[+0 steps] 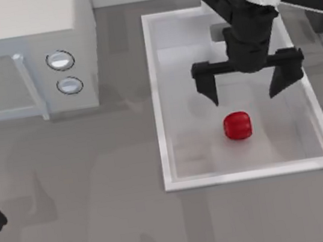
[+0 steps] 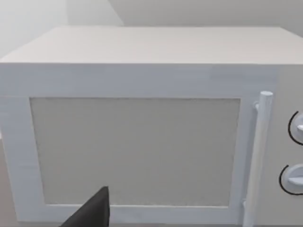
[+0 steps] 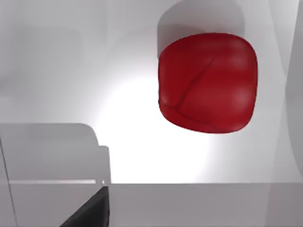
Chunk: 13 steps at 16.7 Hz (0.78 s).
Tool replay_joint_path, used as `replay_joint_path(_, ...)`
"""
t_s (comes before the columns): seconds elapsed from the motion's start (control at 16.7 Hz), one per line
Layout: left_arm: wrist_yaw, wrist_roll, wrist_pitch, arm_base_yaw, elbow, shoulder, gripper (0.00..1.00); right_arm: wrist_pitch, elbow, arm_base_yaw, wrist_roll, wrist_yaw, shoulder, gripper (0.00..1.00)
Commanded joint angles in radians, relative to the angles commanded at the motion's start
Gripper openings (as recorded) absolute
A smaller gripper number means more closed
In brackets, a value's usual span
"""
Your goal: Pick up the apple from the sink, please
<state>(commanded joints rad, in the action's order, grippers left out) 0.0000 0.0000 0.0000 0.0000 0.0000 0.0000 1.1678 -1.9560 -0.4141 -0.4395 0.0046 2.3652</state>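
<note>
My right gripper (image 1: 243, 88) hangs spread at 12 o'clock of the glossy, ridged red apple (image 1: 238, 126) on the sink's (image 1: 157, 97) smooth white floor; my arm reads "AGILE".

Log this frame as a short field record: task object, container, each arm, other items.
task object: apple, lying on the sink floor, untouched
container: sink, on the table's right side
right gripper: open, over the sink, just behind the apple, fingers spread wide
left arm: parked at the table's left edge, facing the microwave
other items: microwave at the table's back left, door closed
stage: apple not yet grasped
</note>
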Motion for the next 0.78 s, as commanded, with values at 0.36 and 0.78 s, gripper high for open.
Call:
replay_joint_path(0.36, 0.000, 0.000, 0.000, 0.000, 0.000, 0.000, 1.00, -0.304, 0.134, -0.004, -0.003, 0.002, 0.142, 1.00)
replay_joint_path(0.78, 0.000, 0.000, 0.000, 0.000, 0.000, 0.000, 1.00, -0.405, 0.190, -0.006, -0.004, 0.003, 0.209, 1.00)
